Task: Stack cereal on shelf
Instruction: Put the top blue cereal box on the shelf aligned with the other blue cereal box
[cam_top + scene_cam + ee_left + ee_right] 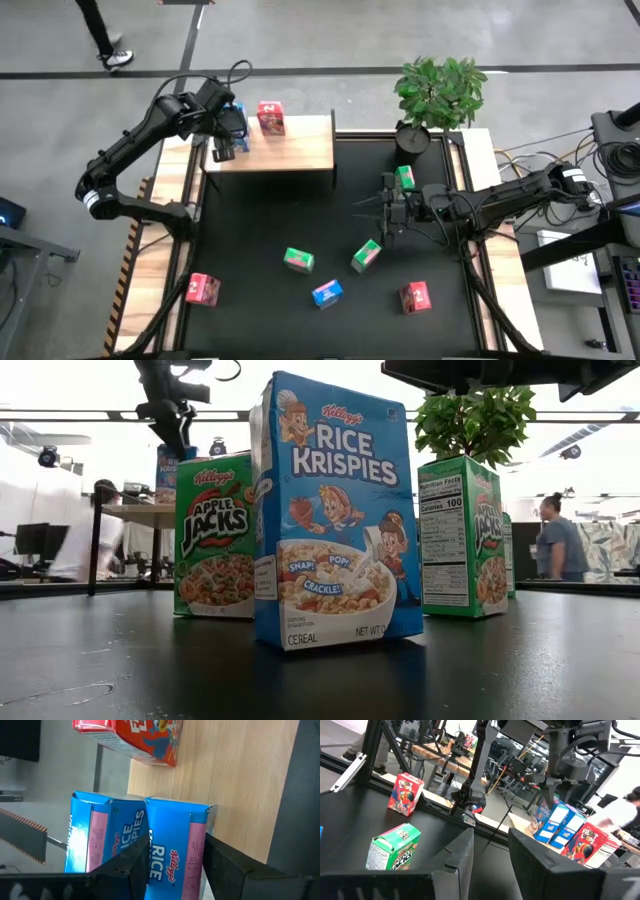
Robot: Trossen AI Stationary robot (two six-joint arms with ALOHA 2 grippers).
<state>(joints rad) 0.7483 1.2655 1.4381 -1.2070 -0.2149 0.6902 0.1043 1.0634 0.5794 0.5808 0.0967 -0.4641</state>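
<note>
We find the left gripper (172,870) over the far left corner of the shelf (300,150), its two fingers (227,865) straddling a blue Rice Krispies box (175,845) that stands on the pale board; the fingers sit on either side of the box, but we cannot tell whether they press it or have let go. Just beside it, touching or nearly so, stands a second blue box (100,840) at the shelf's left edge, and a red box (271,118) stands near the far edge a little further in. We judge the step in hand to be the placing of this blue box next to its twin. The right gripper (490,855) hovers with its jaws apart over the right side of the black mat (260,220), close to a green box (404,178) near the plant (440,92). Still on the mat are three green boxes (298,260) (366,255), one blue box (327,293) toward the near edge, and two red boxes (203,289) (415,296) near the near corners. Next, we think the left arm must open fully and rise straight up, so neither blue box tips, before fetching another.
</note>
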